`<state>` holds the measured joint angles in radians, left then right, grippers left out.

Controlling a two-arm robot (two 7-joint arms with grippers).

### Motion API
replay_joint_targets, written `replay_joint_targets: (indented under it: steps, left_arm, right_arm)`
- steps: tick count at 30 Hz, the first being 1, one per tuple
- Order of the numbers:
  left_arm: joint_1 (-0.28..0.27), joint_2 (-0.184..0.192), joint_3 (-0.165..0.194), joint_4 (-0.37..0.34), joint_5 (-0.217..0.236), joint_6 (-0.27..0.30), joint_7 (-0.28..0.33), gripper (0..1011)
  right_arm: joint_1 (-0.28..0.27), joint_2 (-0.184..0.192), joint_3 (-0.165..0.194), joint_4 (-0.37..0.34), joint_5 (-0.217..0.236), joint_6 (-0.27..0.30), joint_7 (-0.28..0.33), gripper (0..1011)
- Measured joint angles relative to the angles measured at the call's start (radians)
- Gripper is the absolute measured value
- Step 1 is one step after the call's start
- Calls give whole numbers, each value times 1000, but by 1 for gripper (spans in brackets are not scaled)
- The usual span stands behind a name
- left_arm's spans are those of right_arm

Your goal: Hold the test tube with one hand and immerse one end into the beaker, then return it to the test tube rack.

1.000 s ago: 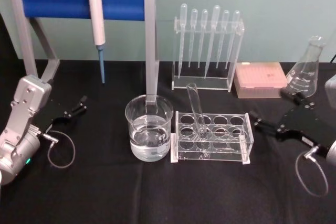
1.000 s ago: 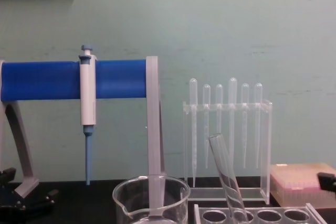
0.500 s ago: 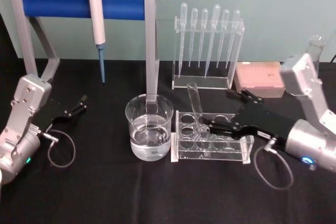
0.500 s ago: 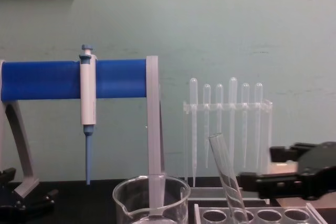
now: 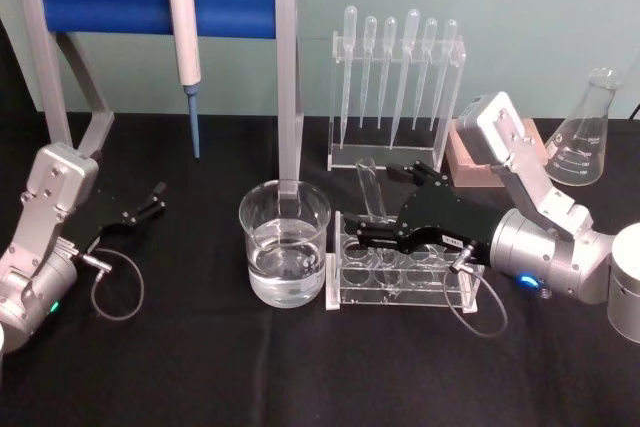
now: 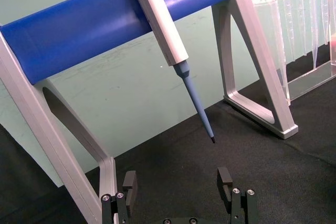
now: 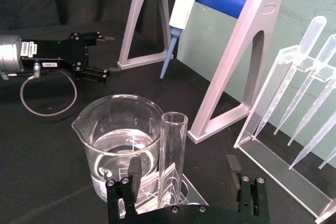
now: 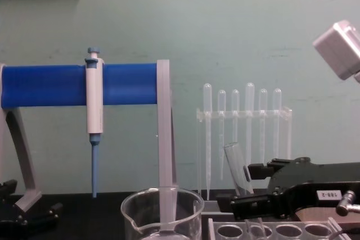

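The test tube [image 5: 370, 187] is a clear glass tube leaning in the clear rack [image 5: 400, 272], open rim up. My right gripper [image 5: 376, 207] is open, one finger on each side of the tube's upper part without touching it. In the right wrist view the tube [image 7: 172, 150] stands between the two fingers, a little nearer one of them. From the chest, the right gripper [image 8: 243, 189] crosses in front of the tube [image 8: 235, 161]. The beaker [image 5: 285, 247], part full of clear liquid, stands just left of the rack. My left gripper [image 5: 150, 199] rests open at the far left.
A blue-barred stand [image 5: 160, 2] holding a white-and-blue pipettor [image 5: 183, 37] rises behind the beaker. A rack of plastic pipettes [image 5: 395, 87] stands behind the tube rack. A pink tip box [image 5: 465, 162] and a glass flask [image 5: 585, 132] sit at the back right.
My right arm has swung in from the right edge to the rack, bringing its open fingers to either side of the test tube. The tube, the beaker and the left arm have not moved.
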<state>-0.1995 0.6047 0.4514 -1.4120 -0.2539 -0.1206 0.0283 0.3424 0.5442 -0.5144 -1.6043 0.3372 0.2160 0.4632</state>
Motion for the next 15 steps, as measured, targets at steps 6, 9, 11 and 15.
replay_joint_targets:
  steps: [6,9,11,15]
  left_arm:
    - [0,0,0,0,0,0,0,1000]
    - [0,0,0,0,0,0,0,1000]
    - [0,0,0,0,0,0,0,1000]
    - [0,0,0,0,0,0,0,1000]
  right_arm:
    - [11,-22,-1,19,-15,11,9,918]
    - [12,-28,0,19,-21,19,9,840]
    - [12,-32,2,18,-24,24,10,786]
    - [13,-37,9,17,-26,28,11,681]
